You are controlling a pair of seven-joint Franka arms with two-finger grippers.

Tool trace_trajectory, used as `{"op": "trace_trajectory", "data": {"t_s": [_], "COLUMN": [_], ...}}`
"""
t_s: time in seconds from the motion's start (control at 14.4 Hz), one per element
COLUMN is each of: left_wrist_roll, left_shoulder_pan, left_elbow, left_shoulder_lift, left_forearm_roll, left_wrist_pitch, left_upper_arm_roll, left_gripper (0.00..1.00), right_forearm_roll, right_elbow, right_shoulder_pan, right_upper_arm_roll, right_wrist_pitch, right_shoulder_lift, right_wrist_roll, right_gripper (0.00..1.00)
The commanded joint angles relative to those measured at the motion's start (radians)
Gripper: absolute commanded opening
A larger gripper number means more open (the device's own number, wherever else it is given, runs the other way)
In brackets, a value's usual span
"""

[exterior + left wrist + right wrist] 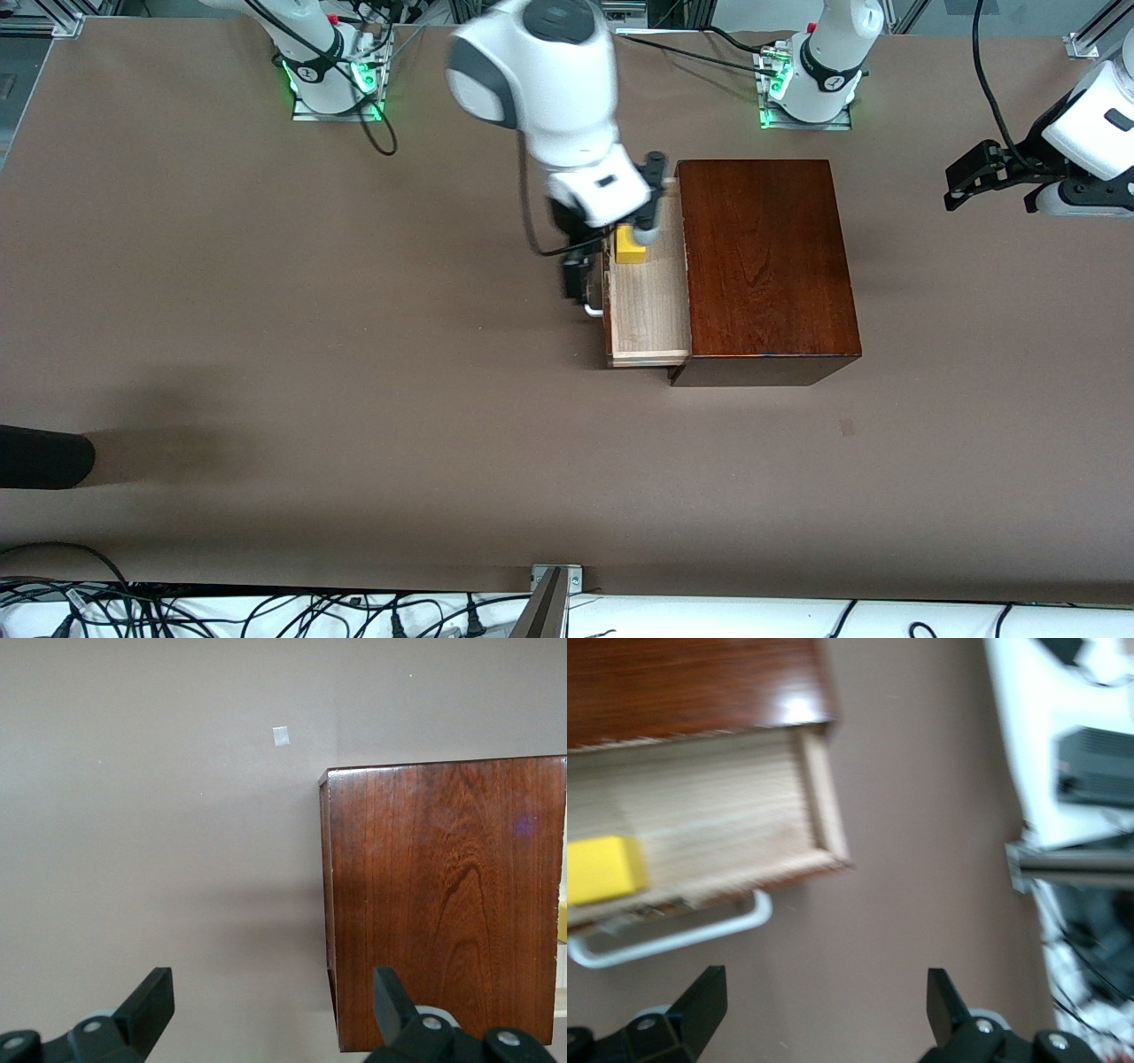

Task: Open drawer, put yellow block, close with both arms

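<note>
The yellow block is sitting in the open drawer, toward the tabletop's robot-base edge. The right end effector is hovering wide open and empty over the handle. The left end effector, open and empty, is waiting near the tabletop's end. The drawer looks rigid and should slide freely; pushing its front seems best.

The yellow block sits in the open drawer, under the right gripper.
</note>
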Motion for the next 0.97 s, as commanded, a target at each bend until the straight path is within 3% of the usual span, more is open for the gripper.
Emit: {"op": "trace_trajectory", "data": {"t_s": [0.0, 0.28, 0.49, 0.7, 0.9], "left_wrist_roll": [-0.010, -0.008, -0.010, -0.010, -0.010], "left_shoulder_pan": [-0.006, -0.006, -0.006, -0.006, -0.007], "left_elbow": [0.035, 0.035, 0.035, 0.035, 0.035], "left_shoulder_lift": [0.016, 0.014, 0.014, 0.014, 0.014], "left_forearm_roll": [0.013, 0.013, 0.013, 0.013, 0.013], "left_wrist_pitch": [-0.023, -0.023, -0.023, -0.023, -0.023], "left_upper_arm_roll": [0.000, 0.000, 0.000, 0.000, 0.000], "left_gripper": [1.00, 1.00, 1.00, 1.00, 1.00], "right_forearm_roll": [0.018, 0.153, 0.231, 0.256, 0.336], "right_elbow": [-0.030, -0.060, -0.276, -0.459, -0.643], "right_shoulder_pan": [-0.094, -0.271, -0.382, -0.459, -0.460], "right_upper_arm_roll": [0.017, 0.021, 0.014, 0.005, -0.087], "right_wrist_pitch": [-0.018, -0.032, -0.015, -0.027, -0.038], "right_shoulder_lift": [-0.066, -0.118, -0.282, -0.437, -0.585], "right_wrist_roll": [0.022, 0.030, 0.034, 0.081, 0.173], "right_gripper": [1.00, 1.00, 1.00, 1.00, 1.00]}}
